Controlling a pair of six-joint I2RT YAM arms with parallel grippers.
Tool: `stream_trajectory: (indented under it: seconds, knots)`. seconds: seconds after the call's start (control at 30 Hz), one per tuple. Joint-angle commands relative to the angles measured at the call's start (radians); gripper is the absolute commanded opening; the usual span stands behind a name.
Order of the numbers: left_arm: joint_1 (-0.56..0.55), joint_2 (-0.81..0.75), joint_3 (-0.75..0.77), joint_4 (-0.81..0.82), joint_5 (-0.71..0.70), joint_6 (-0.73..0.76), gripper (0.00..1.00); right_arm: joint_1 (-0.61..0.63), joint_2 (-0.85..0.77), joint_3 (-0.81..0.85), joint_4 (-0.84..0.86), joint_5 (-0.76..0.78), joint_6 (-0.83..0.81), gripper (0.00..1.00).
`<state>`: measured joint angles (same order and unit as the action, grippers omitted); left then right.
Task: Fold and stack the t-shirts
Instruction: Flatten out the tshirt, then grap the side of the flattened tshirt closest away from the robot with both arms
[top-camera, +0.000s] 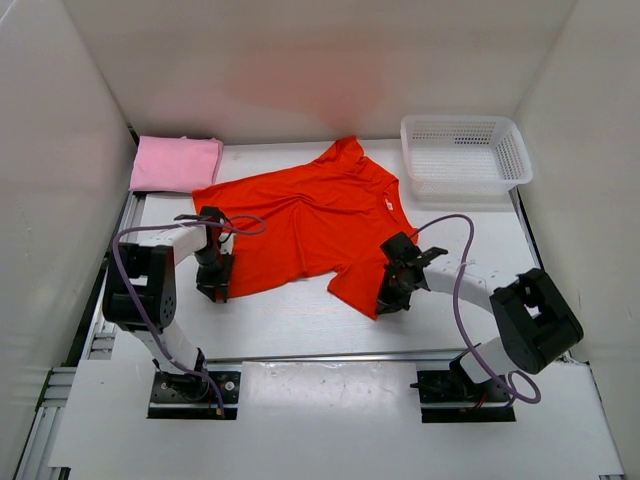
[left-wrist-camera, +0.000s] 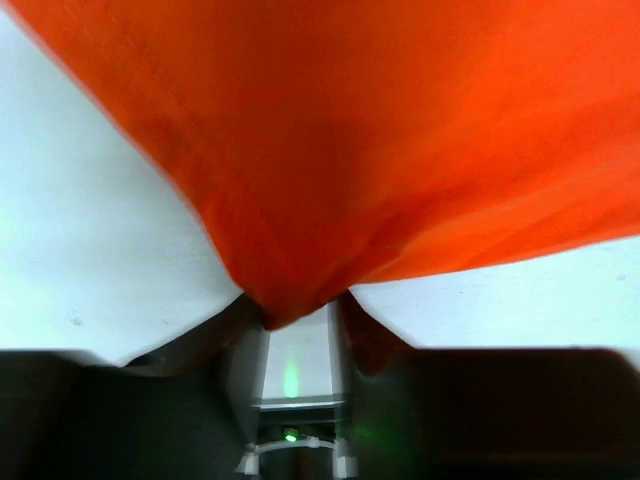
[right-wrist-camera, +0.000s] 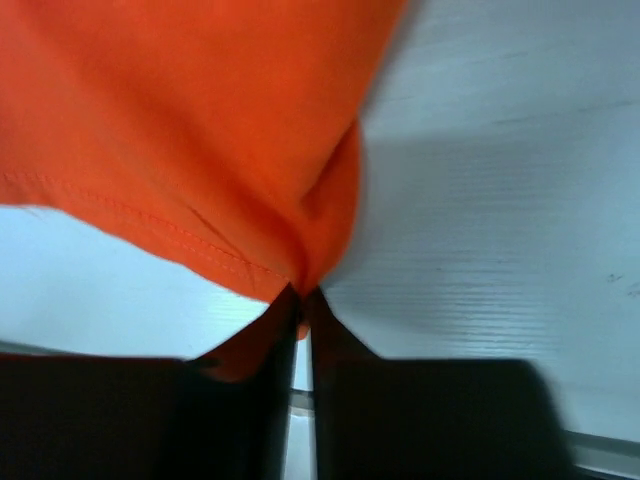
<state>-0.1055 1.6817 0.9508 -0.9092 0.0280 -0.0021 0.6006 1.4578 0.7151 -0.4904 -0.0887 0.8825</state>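
Your top view: bright, even, diffuse overhead light; white table (top-camera: 300, 320) nearly washed out, no hard glare. Orange-red t-shirt (top-camera: 320, 215) throws pink tint on back wall (top-camera: 330, 90). Soft grey shadow along near side of basket (top-camera: 465, 150). Your left wrist view: cloth smeared, out of focus; bottom third black. Your right wrist view: sharper, hem stitching readable at left; grey shadow on table right of cloth; bottom underexposed.
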Motion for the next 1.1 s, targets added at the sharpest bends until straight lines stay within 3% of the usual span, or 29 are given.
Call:
stream_trajectory:
  seconds: [0.0, 0.13, 0.27, 0.37, 0.47, 0.6, 0.83, 0.93, 1.03, 1.07]
  knots:
    - [0.016, 0.018, 0.029, 0.069, 0.039, 0.002, 0.36, 0.004, -0.004, -0.017, 0.004, 0.032, 0.039, 0.01]
    - [0.035, 0.018, 0.029, 0.069, 0.039, 0.002, 0.11, -0.005, -0.088, -0.048, -0.016, 0.066, 0.039, 0.0]
    - [0.055, -0.04, 0.029, 0.024, 0.039, 0.002, 0.11, -0.005, -0.161, -0.048, -0.115, 0.066, 0.016, 0.0]
    - [0.095, -0.137, 0.029, -0.062, -0.038, 0.002, 0.11, 0.051, -0.255, -0.048, -0.279, 0.121, 0.006, 0.0]
    - [0.104, -0.246, -0.021, -0.132, -0.178, 0.002, 0.11, 0.134, -0.367, -0.037, -0.435, 0.167, 0.039, 0.0]
    - [0.104, -0.339, -0.079, -0.239, -0.255, 0.002, 0.11, 0.264, -0.49, -0.037, -0.537, 0.127, 0.142, 0.0]
    - [0.093, -0.473, -0.133, -0.373, -0.298, 0.002, 0.11, 0.513, -0.476, 0.114, -0.675, 0.139, 0.286, 0.0]
    - [0.093, -0.507, -0.133, -0.373, -0.347, 0.002, 0.11, 0.513, -0.465, 0.234, -0.76, 0.252, 0.286, 0.0]
    - [0.093, -0.486, -0.074, -0.373, -0.33, 0.002, 0.11, 0.403, -0.435, 0.325, -0.728, 0.311, 0.137, 0.0]
    - [0.093, -0.469, -0.054, -0.373, -0.317, 0.002, 0.11, 0.304, -0.406, 0.339, -0.702, 0.284, 0.083, 0.0]
